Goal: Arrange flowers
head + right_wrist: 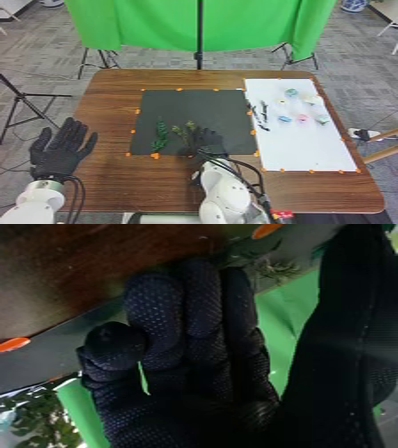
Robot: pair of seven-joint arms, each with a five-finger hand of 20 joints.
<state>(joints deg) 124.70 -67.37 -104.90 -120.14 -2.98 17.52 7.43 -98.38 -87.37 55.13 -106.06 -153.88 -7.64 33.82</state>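
Head view: six blooms, two sheets (white, black).

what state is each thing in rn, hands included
left hand: open, fingers spread
right hand: partly curled, over the black sheet
leafy green sprig: lying down
pink flower: lying loose
black sheet: spread flat
white sheet: spread flat
green cloth: hanging

flower heads 6 | green sprigs 3 | dark sheet 1 | white sheet 1 | table 1
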